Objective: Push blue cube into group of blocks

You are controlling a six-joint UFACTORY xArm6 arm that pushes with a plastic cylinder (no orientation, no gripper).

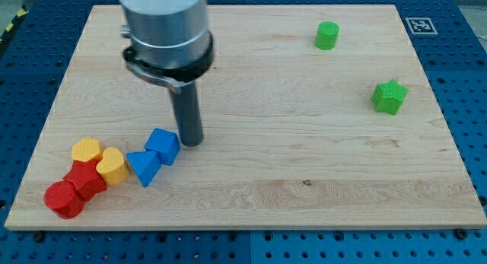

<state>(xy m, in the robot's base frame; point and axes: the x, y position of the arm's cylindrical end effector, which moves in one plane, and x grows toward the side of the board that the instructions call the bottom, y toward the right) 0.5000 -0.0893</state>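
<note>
The blue cube (163, 144) lies at the lower left of the wooden board (251, 112). It touches a blue triangular block (143, 168) on its lower left. My tip (191, 142) stands just right of the blue cube, close to or touching its right side. Left of the blue blocks lies a cluster: a yellow hexagonal block, a yellow heart-shaped block (86, 151) (112, 166), a red block (85, 180) and a red cylinder-like block (62, 200). The triangular block sits next to the right yellow block.
A green cylinder (327, 36) stands at the upper right. A green star-shaped block (389, 97) lies at the right. A fiducial tag (419, 24) sits just outside the board's top right corner. Blue pegboard surrounds the board.
</note>
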